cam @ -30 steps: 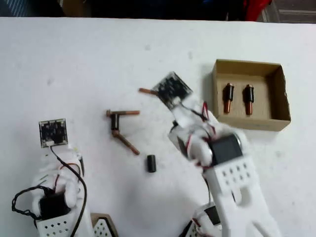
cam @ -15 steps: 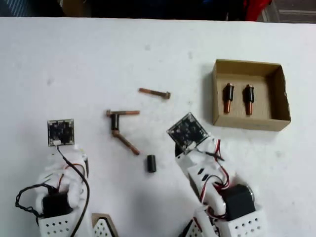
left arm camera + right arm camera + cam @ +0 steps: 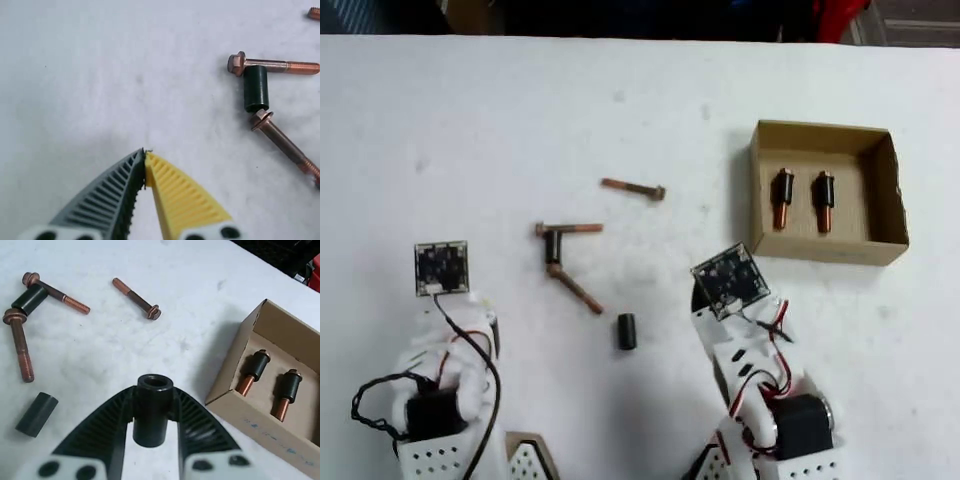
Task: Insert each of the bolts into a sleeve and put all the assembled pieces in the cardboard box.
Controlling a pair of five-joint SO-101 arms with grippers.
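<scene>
My right gripper is shut on an upright black sleeve, held above the table near the cardboard box. Two assembled pieces lie in the box. On the table are three copper bolts. A black sleeve lies between two of them, touching both. Another loose sleeve lies nearer the arms. My left gripper is shut with nothing in it, left of the bolt cluster.
The right arm stands at the near edge, between the loose sleeve and the box. The left arm is at the near left. White table stretches open beyond the bolts and left of them.
My right arm has drawn back from over the far bolt toward the near edge, uncovering that bolt. The left arm shifted slightly right. The bolts and sleeves on the table stayed put.
</scene>
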